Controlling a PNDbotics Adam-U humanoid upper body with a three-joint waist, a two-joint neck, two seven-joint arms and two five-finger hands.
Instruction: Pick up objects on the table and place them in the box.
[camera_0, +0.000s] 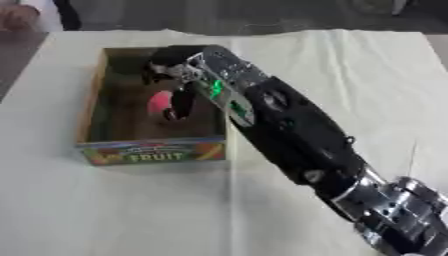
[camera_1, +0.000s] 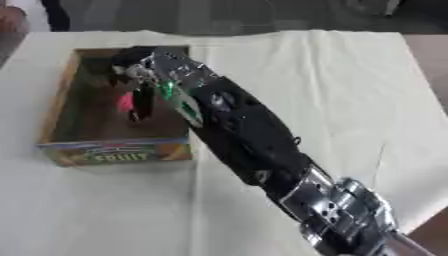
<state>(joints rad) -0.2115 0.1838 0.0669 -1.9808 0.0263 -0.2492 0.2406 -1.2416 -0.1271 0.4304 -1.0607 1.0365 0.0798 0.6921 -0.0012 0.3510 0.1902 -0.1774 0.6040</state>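
Pink object (camera_0: 160, 102) half-hidden by right hand (camera_0: 179, 75)

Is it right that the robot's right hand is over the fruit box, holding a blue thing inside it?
Almost. The thing is pink, not blue, as the left eye view shows. Nor is it held: the right hand reaches over the fruit box, with its fingers open beside the pink thing inside the box.

Box (camera_0: 92, 107) left on table (camera_0: 350, 65), robot hand (camera_0: 179, 75) inside
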